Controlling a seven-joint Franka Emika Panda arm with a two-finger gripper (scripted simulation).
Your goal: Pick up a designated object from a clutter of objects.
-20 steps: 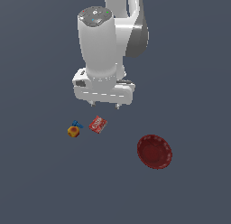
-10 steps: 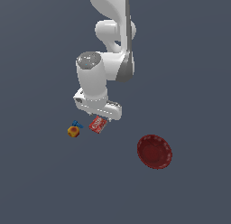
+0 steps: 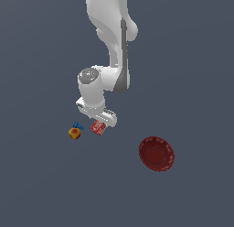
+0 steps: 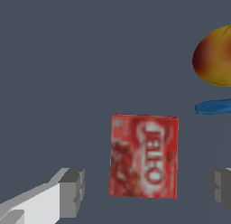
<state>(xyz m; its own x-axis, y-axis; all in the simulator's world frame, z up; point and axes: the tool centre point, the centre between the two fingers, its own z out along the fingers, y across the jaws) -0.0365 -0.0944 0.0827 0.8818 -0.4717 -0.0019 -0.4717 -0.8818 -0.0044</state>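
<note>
From the exterior view's left I see the yellow-orange fruit (image 3: 74, 133) with a small blue piece (image 3: 78, 126) touching its upper edge. Just to the right lies the red box (image 3: 97, 127), flat on the grey floor (image 3: 192, 75), and well apart to the right sits the dark red bowl (image 3: 156, 154). My claw (image 3: 101, 121) hangs directly over the red box, and the hand covers the box's upper edge, so I cannot tell from here whether anything touches. In the wrist view the fingers (image 4: 72, 191) stand wide apart, one on each side of the red box (image 4: 144, 156), with floor showing between each finger and the box; the claw holds nothing. The far finger is cut off at the frame edge. The fruit (image 4: 214, 57) is also cropped, and the box's white lettering is blurred.
</note>
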